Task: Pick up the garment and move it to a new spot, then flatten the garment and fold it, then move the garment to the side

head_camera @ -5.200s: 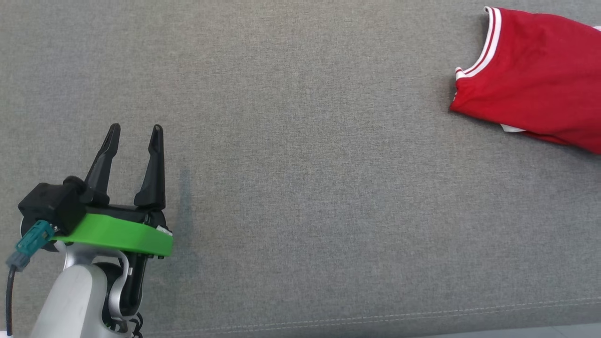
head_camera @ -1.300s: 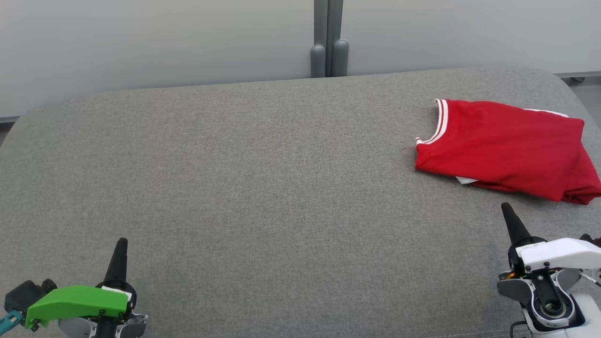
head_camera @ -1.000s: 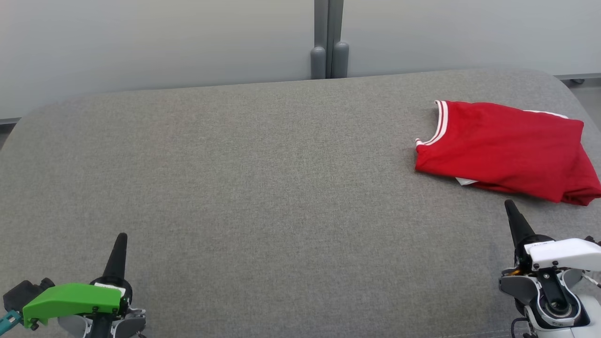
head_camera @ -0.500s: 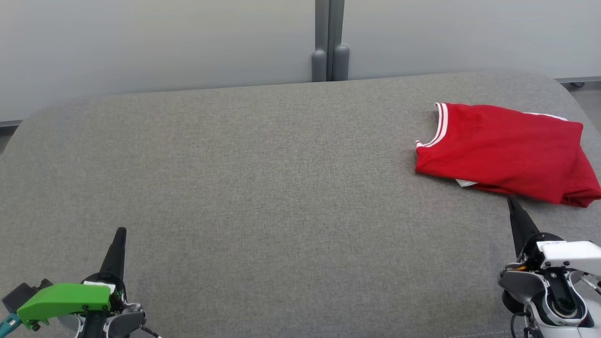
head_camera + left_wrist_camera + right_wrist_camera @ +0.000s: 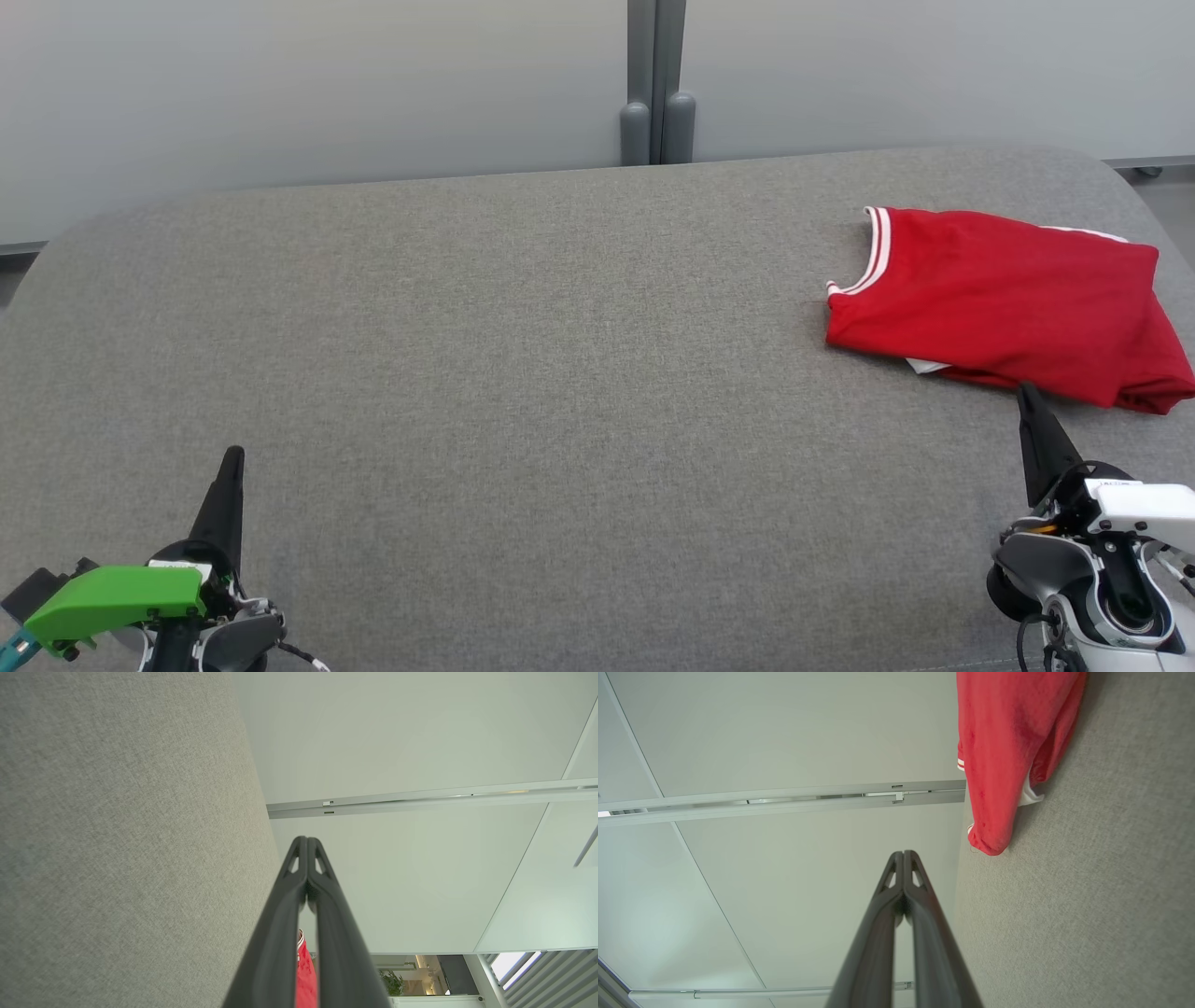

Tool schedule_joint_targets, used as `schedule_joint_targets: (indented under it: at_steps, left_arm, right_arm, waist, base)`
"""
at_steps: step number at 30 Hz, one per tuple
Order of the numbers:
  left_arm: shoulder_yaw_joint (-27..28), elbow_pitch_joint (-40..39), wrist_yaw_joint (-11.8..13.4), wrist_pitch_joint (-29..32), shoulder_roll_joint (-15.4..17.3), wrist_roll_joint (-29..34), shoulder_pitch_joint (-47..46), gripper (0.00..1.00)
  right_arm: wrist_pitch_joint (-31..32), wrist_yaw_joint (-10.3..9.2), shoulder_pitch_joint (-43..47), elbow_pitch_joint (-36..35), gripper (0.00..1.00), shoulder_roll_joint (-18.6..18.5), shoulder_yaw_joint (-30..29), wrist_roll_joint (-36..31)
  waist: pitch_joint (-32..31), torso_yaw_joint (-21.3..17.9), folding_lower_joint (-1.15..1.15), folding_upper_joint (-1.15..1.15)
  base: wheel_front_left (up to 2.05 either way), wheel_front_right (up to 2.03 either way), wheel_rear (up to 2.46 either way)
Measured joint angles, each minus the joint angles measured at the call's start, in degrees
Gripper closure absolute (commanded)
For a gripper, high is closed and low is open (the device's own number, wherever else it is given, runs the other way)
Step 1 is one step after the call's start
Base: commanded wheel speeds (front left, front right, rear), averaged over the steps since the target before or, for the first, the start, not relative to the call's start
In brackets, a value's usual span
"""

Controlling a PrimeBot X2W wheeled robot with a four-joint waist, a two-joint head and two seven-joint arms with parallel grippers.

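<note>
A folded red garment [image 5: 1008, 303] with white-striped trim lies at the right side of the grey upholstered surface [image 5: 523, 392]. It also shows as a red bundle [image 5: 1008, 751] in the right wrist view, and a sliver of the garment [image 5: 304, 975] appears between the fingers in the left wrist view. My right gripper [image 5: 1029, 396] is shut and empty, its tip just short of the garment's near edge. At the lower left my left gripper [image 5: 231, 459] is shut and empty, far from the garment.
Pale wall panels [image 5: 308, 84] with a grey post [image 5: 656, 103] stand behind the surface. The surface's rounded corners sit at the far left and far right, with floor [image 5: 1167, 187] beyond the right corner.
The head camera has risen and pulled back, bringing the whole surface and both grippers into view. Over the last second the right gripper stayed near the garment. The left gripper has gone from open to shut.
</note>
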Motion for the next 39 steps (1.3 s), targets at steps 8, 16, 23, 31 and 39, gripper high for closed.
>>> schedule_joint_targets:
  at_steps: [8,16,23,31,39]
  left_arm:
    - [0.0,0.0,0.0,0.0,0.0,0.0,0.0,1.00]
    - [0.0,0.0,0.0,0.0,0.0,0.0,0.0,1.00]
    - [0.0,0.0,0.0,0.0,0.0,0.0,0.0,1.00]
    - [0.0,-0.1,0.0,0.0,0.0,0.0,0.0,1.00]
    - [0.0,-0.1,0.0,0.0,0.0,0.0,-0.1,1.00]
  right_arm:
    - [0.0,0.00,0.0,-0.1,1.00,0.0,0.0,0.0]
    - [0.0,0.00,0.0,-0.2,1.00,0.0,0.0,0.0]
    - [0.0,0.00,0.0,-0.3,1.00,0.0,0.0,0.0]
    - [0.0,0.00,0.0,-0.3,1.00,0.0,0.0,0.0]
    - [0.0,0.00,0.0,-0.5,1.00,0.0,0.0,0.0]
  waist:
    - [0.0,0.0,0.00,0.00]
    - [0.0,0.0,0.00,0.00]
    - [0.0,0.0,0.00,0.00]
    - [0.0,0.0,0.00,0.00]
    - [0.0,0.0,0.00,0.00]
  base:
    - [0.00,0.00,0.00]
    - [0.00,0.00,0.00]
    - [0.00,0.00,0.00]
    - [0.00,0.00,0.00]
    - [0.00,0.00,0.00]
